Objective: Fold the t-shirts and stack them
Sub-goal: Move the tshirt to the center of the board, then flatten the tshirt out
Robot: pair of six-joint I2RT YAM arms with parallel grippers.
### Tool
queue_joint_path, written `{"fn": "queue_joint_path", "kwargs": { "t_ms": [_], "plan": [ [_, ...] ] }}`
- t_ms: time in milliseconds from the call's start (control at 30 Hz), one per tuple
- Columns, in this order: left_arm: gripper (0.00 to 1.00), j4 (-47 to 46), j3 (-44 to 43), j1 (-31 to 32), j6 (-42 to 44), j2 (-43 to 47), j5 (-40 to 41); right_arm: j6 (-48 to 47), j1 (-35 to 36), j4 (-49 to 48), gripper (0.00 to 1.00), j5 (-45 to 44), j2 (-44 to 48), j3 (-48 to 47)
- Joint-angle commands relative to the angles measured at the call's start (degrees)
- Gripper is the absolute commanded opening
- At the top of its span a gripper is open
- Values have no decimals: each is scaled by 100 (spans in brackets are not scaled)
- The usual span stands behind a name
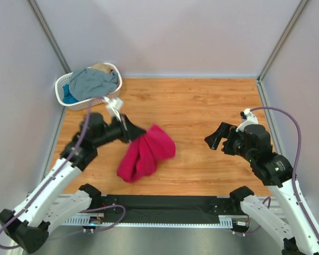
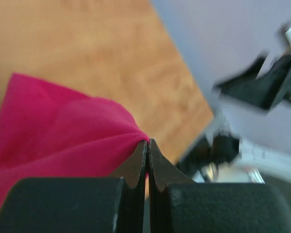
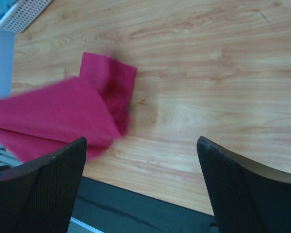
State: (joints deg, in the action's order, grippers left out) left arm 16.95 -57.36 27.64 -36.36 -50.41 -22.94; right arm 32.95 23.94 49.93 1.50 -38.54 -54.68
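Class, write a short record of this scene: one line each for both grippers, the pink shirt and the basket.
left gripper: shut, pinching the crimson-pink t-shirt
right gripper: open, empty, clear of the shirt
crimson-pink t-shirt: bunched, not folded, on the table
basket: far left corner, holding a grey-blue t-shirt on top

The crimson shirt [image 1: 146, 153] is plain, bunched and unfolded. Its upper left edge is pinched in the closed left claw [image 1: 128, 130], and the rest drapes onto the table [image 1: 212, 101], left of centre. The grey-blue shirt [image 1: 95, 82] lies crumpled on top in the basket [image 1: 60, 85] at the far left corner. The blue shirt [image 1: 69, 96] shows partly beneath it, at the basket's left side. A small part of the tan shirt [image 1: 101, 67] shows at the basket's far edge.
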Motion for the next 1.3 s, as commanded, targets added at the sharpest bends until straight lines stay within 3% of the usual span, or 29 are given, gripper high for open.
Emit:
{"fn": "queue_joint_path", "kwargs": {
  "t_ms": [0,67,100,133,233,333,533,733,900,1133,1267],
  "plan": [
    [0,-760,2194,785,-1300,321,-105,1,23,228,96,-71,137,271],
    [23,-755,2937,1077,-1479,584,-149,53,23,0,93,69,23,474],
    [32,-476,3055,1077,-1505,690,-80,80,23,-114,93,270,-47,675],
    [46,-212,3099,1077,-1462,952,86,80,14,-420,92,385,-135,747],
    [67,965,2811,1042,-1147,1331,1137,124,31,-1218,87,606,-775,950],
    [71,1793,2318,666,-988,1027,1904,89,163,-2001,83,668,-1785,880],
    [63,1900,2352,-293,-917,-142,1573,-324,813,-2724,72,404,-4351,-33],
    [60,1592,2721,-303,-1154,-487,1652,-1027,928,-3093,64,685,-6013,-1185],
    [59,1285,3099,-303,-1215,-610,1600,-1282,998,-3297,59,1037,-6832,-1739],
    [51,459,3469,-303,-1233,-943,1204,-1423,1376,-3315,49,694,-7518,-1977],
    [29,222,3346,-303,-1154,-1251,1011,-1309,1394,-3358,33,519,-7589,-1951]
  ]
}}
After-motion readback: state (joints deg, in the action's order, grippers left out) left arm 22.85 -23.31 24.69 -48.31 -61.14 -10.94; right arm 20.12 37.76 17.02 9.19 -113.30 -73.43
